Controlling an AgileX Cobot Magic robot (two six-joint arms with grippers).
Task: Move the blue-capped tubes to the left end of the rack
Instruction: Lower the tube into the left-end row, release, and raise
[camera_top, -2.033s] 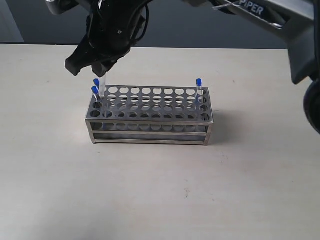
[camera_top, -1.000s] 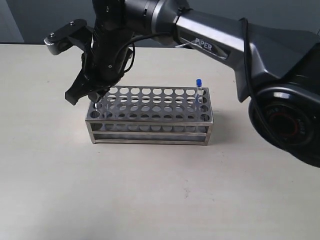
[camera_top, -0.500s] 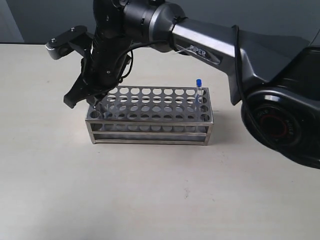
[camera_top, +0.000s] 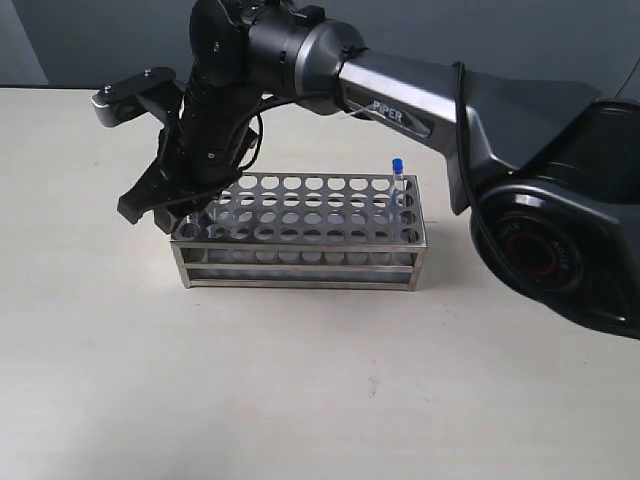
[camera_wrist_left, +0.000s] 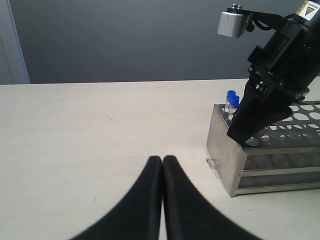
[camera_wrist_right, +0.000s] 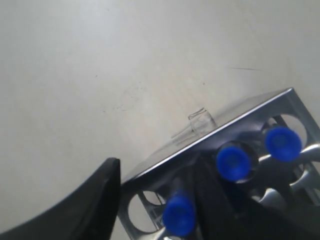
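Lower than a second ago, my right claw (camera_top: 150, 215) has come down over the left end of the rack (camera_top: 300, 250), which stands on the bench (camera_top: 300, 400). Its fingers are spread wider than the blue cap between them, so it is released. Three blue-capped tubes (camera_wrist_right: 233, 162) sit in holes at that left end. The fourth tube (camera_top: 397, 165) stands upright at the right end. My left claw (camera_wrist_left: 162, 161) is clenched on nothing, well away from the rack.
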